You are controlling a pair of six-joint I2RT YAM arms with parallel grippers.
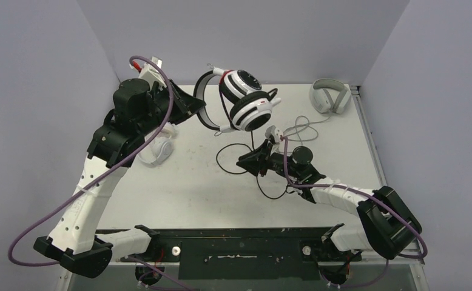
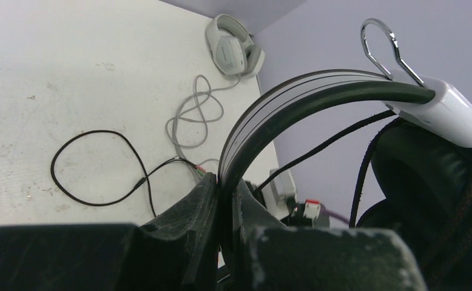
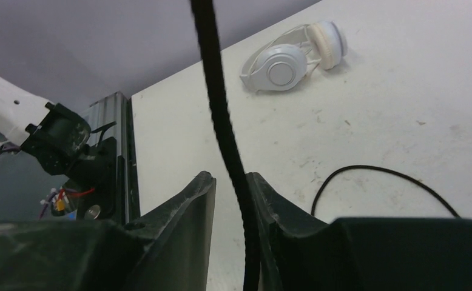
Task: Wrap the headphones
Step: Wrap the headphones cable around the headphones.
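Headset (image 1: 246, 100) with glossy curved black band (image 2: 294, 91), padded cups (image 2: 428, 182), braided black cable (image 3: 218, 91).

The black-and-white headset (image 1: 246, 100) has glossy white plastic shells, a smooth black headband, matt padded black cushions and a shiny chrome wire loop (image 2: 379, 43). Its black cable (image 3: 221, 109) looks braided, like cloth. The left tool (image 2: 225, 182) and right tool (image 3: 230, 177) are grainy matt black plastic. The desk (image 1: 191, 182) is matt white, scuffed and speckled.

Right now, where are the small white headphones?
In the top view, the small white headphones lie on the table at its left side, partly hidden by the left arm, well left of the black cable loop.
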